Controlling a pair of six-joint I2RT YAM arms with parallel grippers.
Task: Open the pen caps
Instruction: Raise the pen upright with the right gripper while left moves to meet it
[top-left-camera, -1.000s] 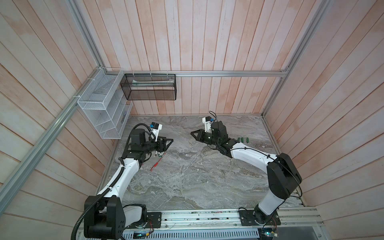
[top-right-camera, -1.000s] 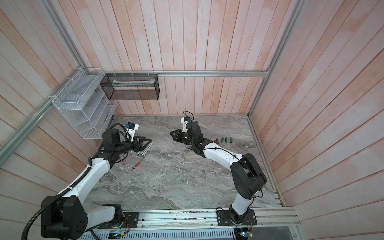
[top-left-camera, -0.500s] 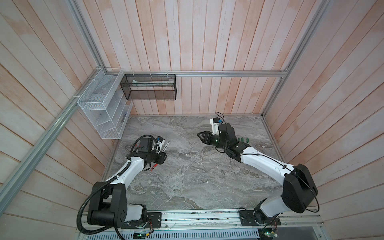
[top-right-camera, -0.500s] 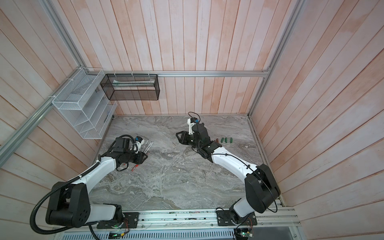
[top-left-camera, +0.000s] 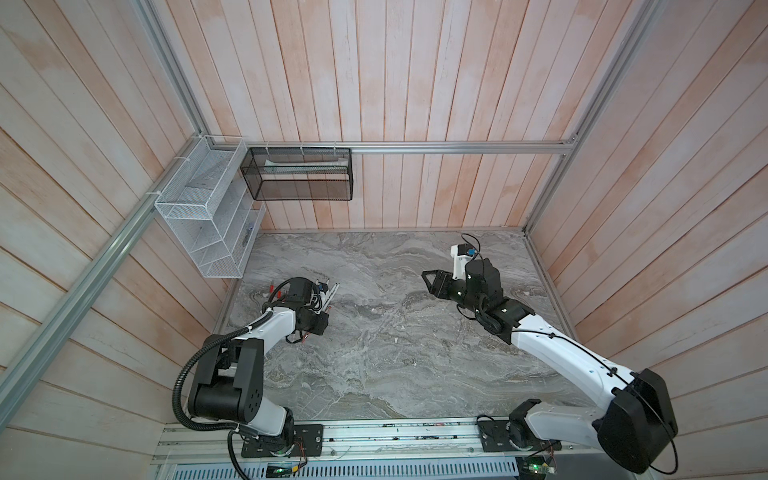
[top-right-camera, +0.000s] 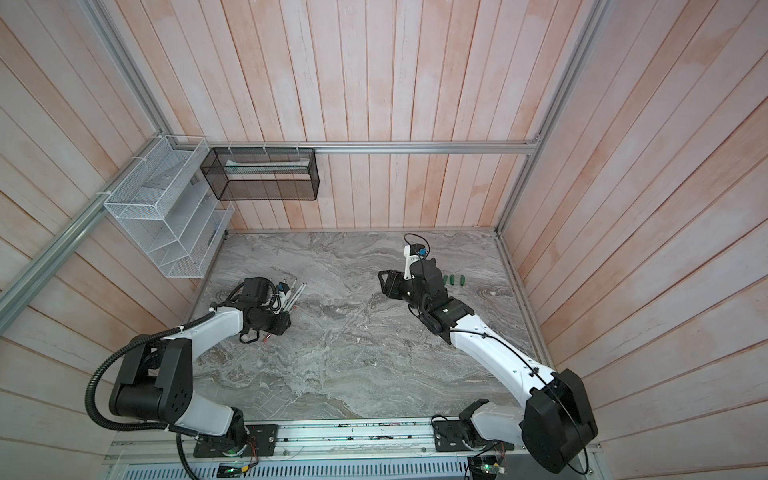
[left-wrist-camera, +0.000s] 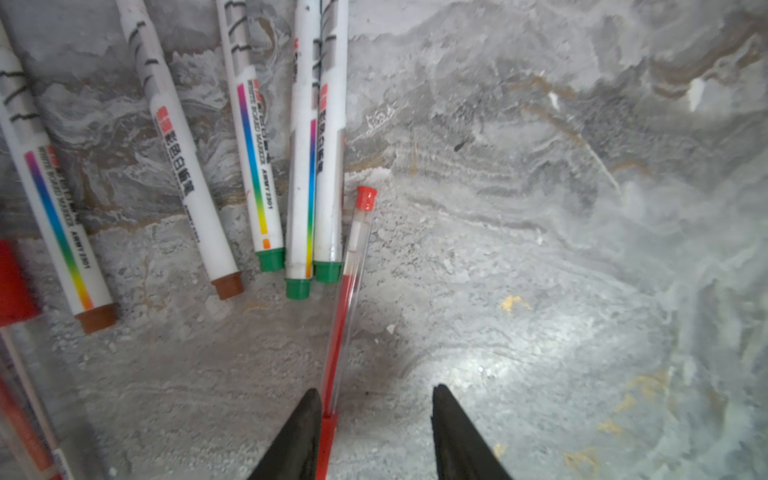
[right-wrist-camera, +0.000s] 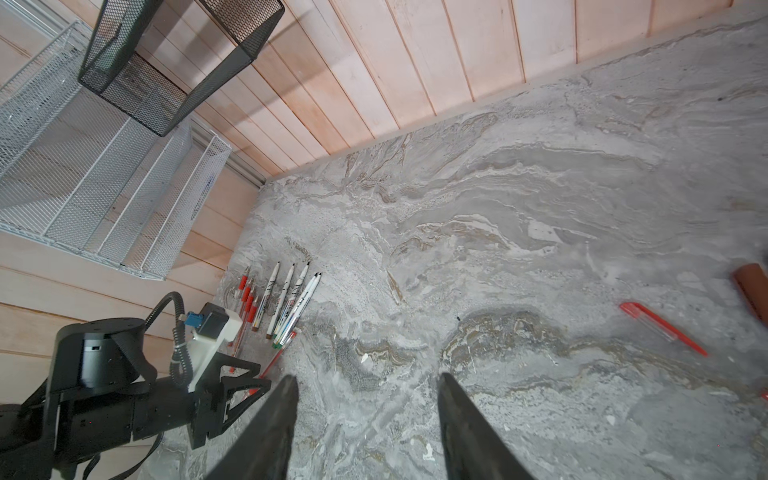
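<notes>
So the red pen cap (right-wrist-camera: 660, 328) lies loose on the marble table (right-wrist-camera: 540, 208), with a brown cap (right-wrist-camera: 753, 291) near it. Meanwhile the right gripper (right-wrist-camera: 368, 380) hangs wide open, empty. And the left gripper (left-wrist-camera: 376, 392) is spread too, red pen (left-wrist-camera: 347, 291) touching one finger.

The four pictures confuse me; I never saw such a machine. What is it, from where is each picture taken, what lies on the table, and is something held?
This is a robot with a left arm and a right arm, each ending in a two-fingered hand. Two pictures look down from above; two come from wrist cameras. On the table lie white markers, red pens and loose green caps. The left hand is open, one red pen between its fingers. The right hand is open and empty.
</notes>
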